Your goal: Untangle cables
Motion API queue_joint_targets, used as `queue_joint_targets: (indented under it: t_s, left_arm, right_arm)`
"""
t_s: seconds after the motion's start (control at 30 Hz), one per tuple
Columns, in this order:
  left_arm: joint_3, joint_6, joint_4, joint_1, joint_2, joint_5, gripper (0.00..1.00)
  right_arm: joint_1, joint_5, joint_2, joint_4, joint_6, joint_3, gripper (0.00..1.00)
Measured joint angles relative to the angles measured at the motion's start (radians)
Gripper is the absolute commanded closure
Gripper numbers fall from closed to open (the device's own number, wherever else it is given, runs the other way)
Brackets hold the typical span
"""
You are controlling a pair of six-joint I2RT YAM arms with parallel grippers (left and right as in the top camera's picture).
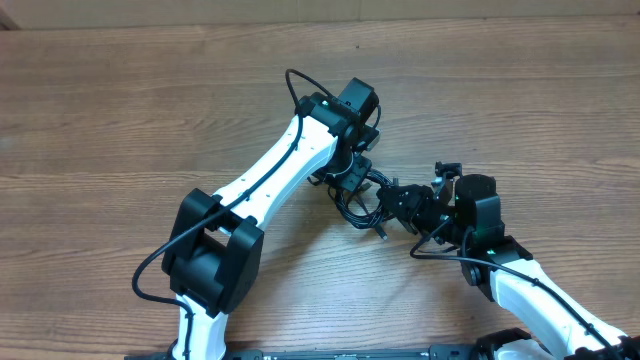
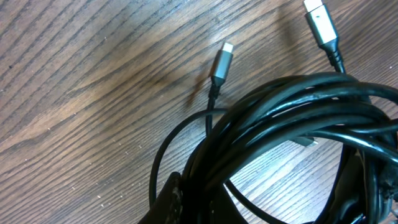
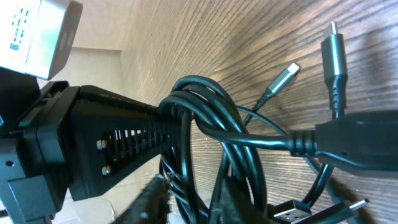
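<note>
The two arm bases are seen at the near edge of the table. From there the left arm is extended forward and to the right, and the right arm forward and to the left. The grippers are brought close together just right of the table's centre. The cables are bunched between them as one dark knot held above the wood.

The right gripper is placed at the right side of the knot, at or almost at its edge. Its fingers are partly open, and they are blurred at the bottom of its own view.

The left gripper is positioned over the far side of the knot. Its fingers are pressed together and the bundled loops are pinched by them. In the left wrist view the strands are gathered into the fingers at the lower edge. In the right wrist view several loops are wrapped around the same slotted black fingers.

Beyond the bundle, two loose ends stick out in the air above the wood. One is fitted with a first plug, the other with a second plug. Both plugs are silver and are set apart from each other.
</note>
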Motion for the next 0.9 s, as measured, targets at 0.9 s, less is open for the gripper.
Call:
queue_joint_targets:
  t_s: [0.9]
  left_arm:
    - [0.0,0.0,0.026,-0.028,0.0,-0.227,0.96]
  right_arm:
    - [0.006,-0.016,0.08,0.067,-0.001,0.0,0.96]
